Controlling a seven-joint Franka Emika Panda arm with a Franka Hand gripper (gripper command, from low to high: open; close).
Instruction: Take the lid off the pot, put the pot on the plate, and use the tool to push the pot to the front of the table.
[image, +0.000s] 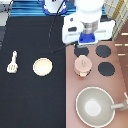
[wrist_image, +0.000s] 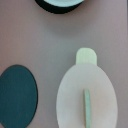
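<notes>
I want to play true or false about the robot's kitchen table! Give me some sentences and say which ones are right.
1. The lid is on the pot. True.
2. The pot sits on the plate. False: the pot is on the stove top, and the plate lies apart on the black table, with nothing on it.
3. The gripper hangs above the stove, toward the exterior view's top from the pot. True.
4. The gripper is holding the spatula. False: the spatula lies on the table at the exterior view's left, beyond the plate.
5. The big grey bowl is a sink. True.
</notes>
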